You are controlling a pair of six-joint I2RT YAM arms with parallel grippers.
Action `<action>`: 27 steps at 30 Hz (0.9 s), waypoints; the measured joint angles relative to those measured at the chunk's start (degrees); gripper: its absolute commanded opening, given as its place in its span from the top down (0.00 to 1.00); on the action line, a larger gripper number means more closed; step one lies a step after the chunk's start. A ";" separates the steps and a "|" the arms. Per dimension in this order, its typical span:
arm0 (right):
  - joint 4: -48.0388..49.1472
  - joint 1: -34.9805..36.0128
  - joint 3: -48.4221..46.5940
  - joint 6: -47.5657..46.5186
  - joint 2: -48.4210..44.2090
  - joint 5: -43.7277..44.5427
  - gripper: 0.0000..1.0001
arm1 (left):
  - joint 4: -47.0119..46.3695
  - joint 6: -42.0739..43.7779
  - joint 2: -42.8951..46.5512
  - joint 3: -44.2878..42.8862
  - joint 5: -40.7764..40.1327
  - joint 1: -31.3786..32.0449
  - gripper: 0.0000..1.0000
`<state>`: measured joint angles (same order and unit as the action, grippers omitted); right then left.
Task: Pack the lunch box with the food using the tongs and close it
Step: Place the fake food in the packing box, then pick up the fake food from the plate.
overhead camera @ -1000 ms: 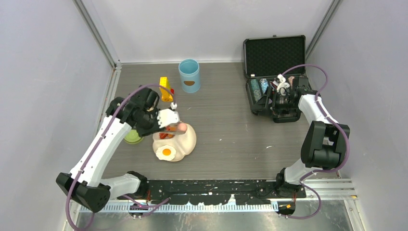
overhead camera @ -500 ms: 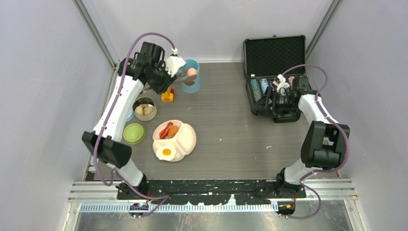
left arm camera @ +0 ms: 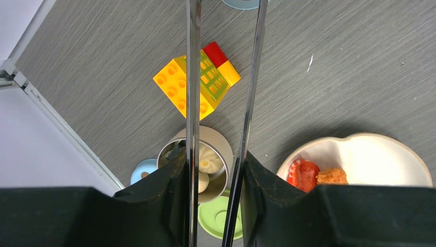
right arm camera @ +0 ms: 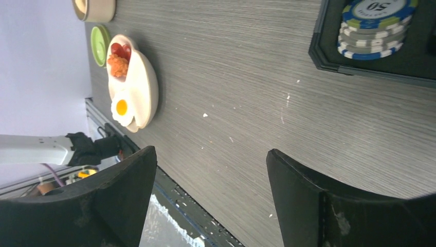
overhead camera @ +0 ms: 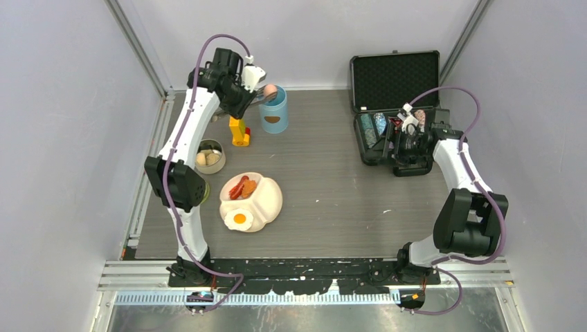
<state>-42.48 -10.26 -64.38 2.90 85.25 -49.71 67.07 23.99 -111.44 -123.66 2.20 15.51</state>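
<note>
My left gripper (overhead camera: 253, 77) is raised at the back and shut on the silver tongs (left arm camera: 192, 77). Their tips pinch a pink egg (overhead camera: 271, 90) just above the rim of the open light-blue lunch box canister (overhead camera: 273, 111). In the left wrist view the two tong arms run up between my black fingers (left arm camera: 172, 170), and their tips are out of frame. The steel inner bowl (overhead camera: 210, 157) holds beige buns (left arm camera: 210, 154); its green lid (left arm camera: 221, 218) and the blue lid (left arm camera: 144, 170) lie beside it. Red sausages (overhead camera: 238, 187), a nugget (overhead camera: 250, 187) and a fried egg (overhead camera: 240, 219) sit on the cream plate (overhead camera: 271, 200). My right gripper (right arm camera: 211, 164) hangs open and holds nothing.
Yellow, red and green toy bricks (overhead camera: 239, 131) stand between the canister and the steel bowl. An open black foam-lined case (overhead camera: 394, 79) at the back right holds stacked poker chips (right arm camera: 378, 23); my right arm hovers over its near edge. Walls close in on both sides.
The left arm lifted the pink egg off the plate with the tongs and carried it back to the canister's rim. The right gripper shifted slightly and opened a little wider.
</note>
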 measured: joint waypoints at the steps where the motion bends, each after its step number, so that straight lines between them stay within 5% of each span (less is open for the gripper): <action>1: -0.02 0.00 -0.04 -0.13 -0.46 0.66 0.16 | -0.07 -0.07 -0.57 -0.24 -0.11 -0.13 0.65; 12: -1.01 -0.09 -0.07 -1.38 -4.50 7.08 0.16 | 0.02 -0.81 -5.44 -5.79 -0.22 -0.76 0.51; 23: -3.02 -0.09 -0.07 -3.69 -6.45 9.29 0.16 | 2.54 -1.27 -5.33 -8.37 3.87 -2.34 0.50; 27: -3.28 -0.07 -0.07 -4.66 -7.82 9.94 0.16 | 3.67 -0.46 0.90 -2.03 6.47 -4.39 0.50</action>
<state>-45.76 -10.33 -64.45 -1.76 77.43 -39.77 70.74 23.53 -110.54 -125.69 8.67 11.11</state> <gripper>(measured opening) 0.840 0.503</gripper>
